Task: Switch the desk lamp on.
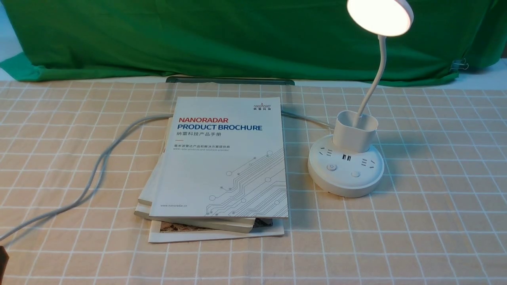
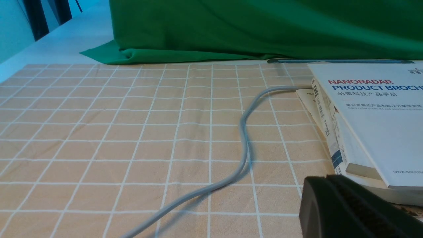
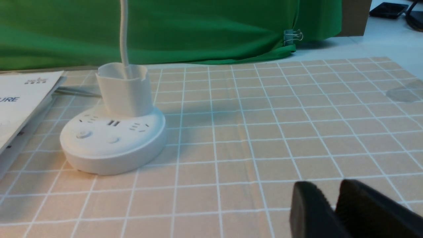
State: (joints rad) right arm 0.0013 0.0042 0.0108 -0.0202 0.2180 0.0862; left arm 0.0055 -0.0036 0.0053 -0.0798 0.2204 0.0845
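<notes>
The white desk lamp stands right of centre in the front view, and its round disc head (image 1: pixel 380 16) glows. The gooseneck drops into the cup holder on the round base (image 1: pixel 345 170), which has two buttons (image 1: pixel 331 167) on top. The base also shows in the right wrist view (image 3: pixel 112 142). My right gripper (image 3: pixel 330 186) hangs low over the cloth, well to the right of the base. It is empty, with its jaws part open. My left gripper (image 2: pixel 327 177) is shut and empty, well short of the book stack.
A stack of books topped by a white brochure (image 1: pixel 225 158) lies left of the lamp. A grey cable (image 1: pixel 99 166) runs from behind the books across the checked tablecloth (image 1: pixel 416 237) to the left front edge. A green cloth (image 1: pixel 237 35) hangs at the back.
</notes>
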